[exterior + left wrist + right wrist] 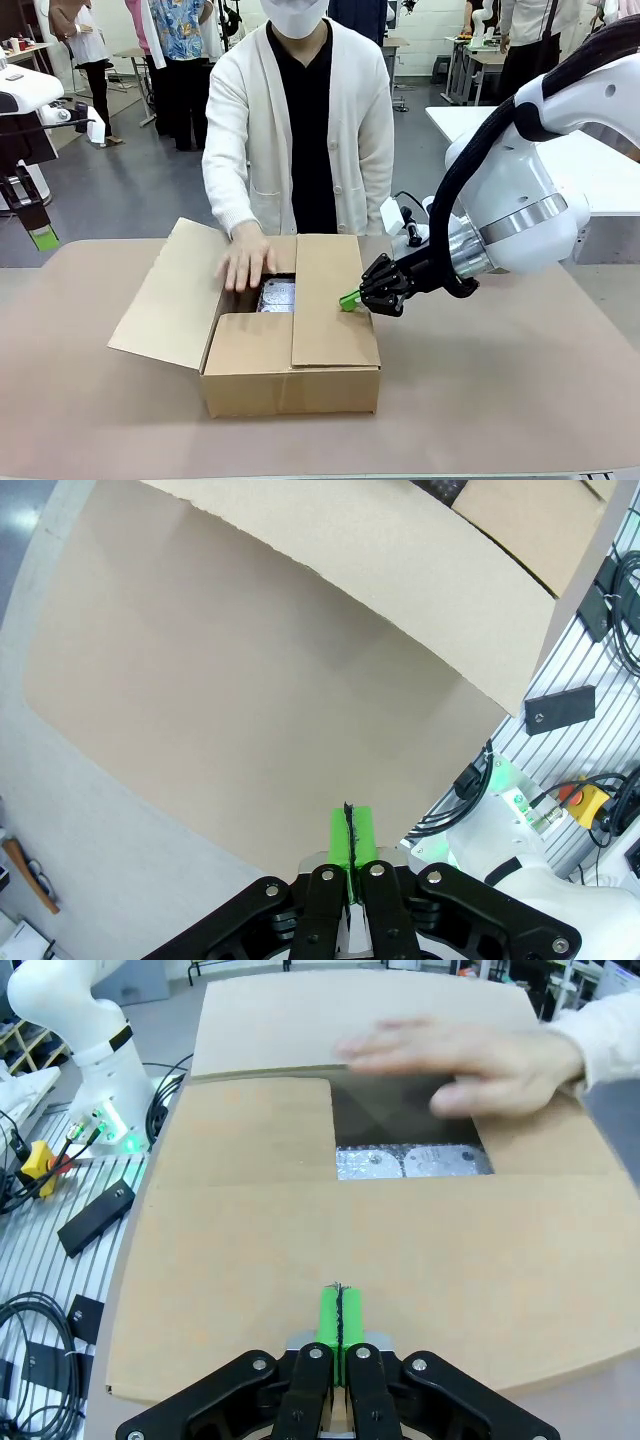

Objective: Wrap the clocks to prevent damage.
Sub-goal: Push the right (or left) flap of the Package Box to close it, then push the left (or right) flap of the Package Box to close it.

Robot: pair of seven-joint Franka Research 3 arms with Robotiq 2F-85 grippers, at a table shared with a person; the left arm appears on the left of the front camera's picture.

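A cardboard box (290,375) sits mid-table with its left flap (170,290) spread outward and its right flap (330,300) folded down. Through the remaining opening show silvery wrapped bundles (277,295) (412,1163); the clocks themselves are hidden. The person's hand (247,262) (460,1055) is moving above the opening. My right gripper (350,299) (340,1315) is shut with nothing in it, its green tips at the right flap. My left gripper (42,238) (349,832) is shut and empty, hanging high at the far left above the table (200,700).
The box's open flap (400,570) crosses the top of the left wrist view. The left arm's base (90,1040), cables and a yellow stop button (35,1155) sit on the slatted mount beside the table. Bare tabletop (500,380) lies right of the box.
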